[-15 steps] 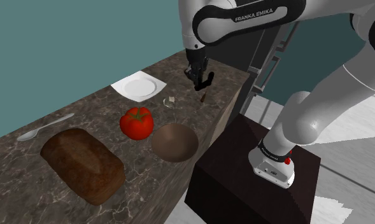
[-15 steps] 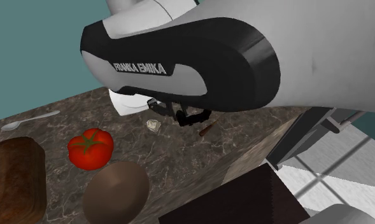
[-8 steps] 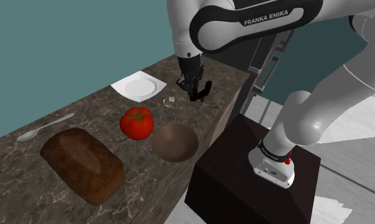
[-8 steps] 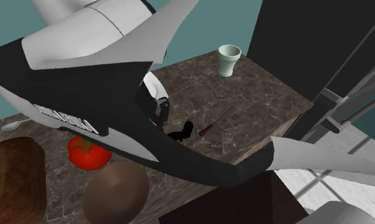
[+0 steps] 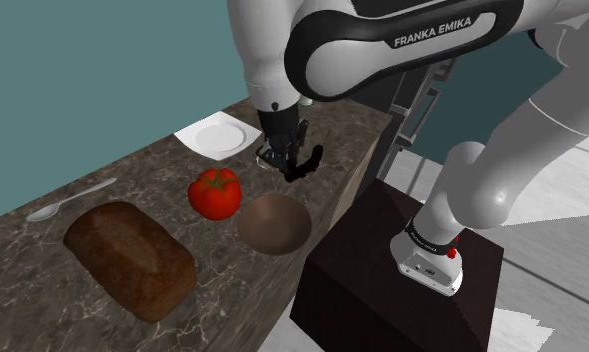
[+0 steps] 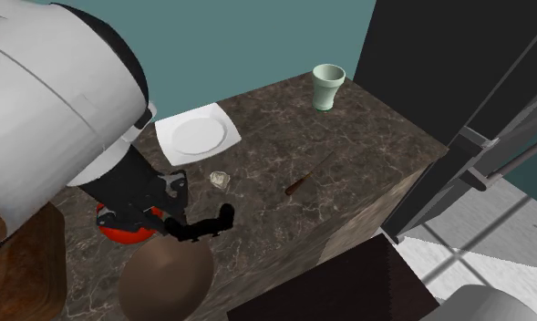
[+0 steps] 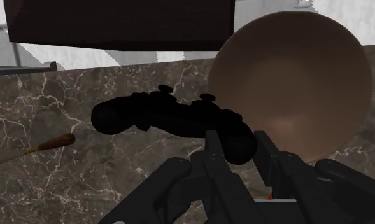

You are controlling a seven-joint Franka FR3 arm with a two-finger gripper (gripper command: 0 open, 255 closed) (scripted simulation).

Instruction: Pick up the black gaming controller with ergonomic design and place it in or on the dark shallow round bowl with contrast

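**Controller in grasp, short of the bowl**

Nearest the shoulder camera is a brown bread loaf [image 5: 130, 258], not in play. Next is the brown shallow round bowl [image 5: 274, 222], at the edge of the dark marble desk [image 5: 32, 270] by the stand, with a red tomato [image 5: 214, 192] just beside it.

Beyond the bowl, the black two-finger end effector [image 5: 285, 163] is clamped on one grip of the black gaming controller [image 5: 310, 160]. The body sticks out sideways, so the load sits off-centre. The controller looks clear of the desk, near the bowl's far rim and not over its middle.

Judgement: transport step. Shift over bowl centre, lower, release. Risk: the controller pivots between the fingers.

Farther out are a white square plate [image 5: 218, 136], a thin brown-handled tool [image 6: 303, 181] and a pale green cup [image 6: 328, 86], all off the path.
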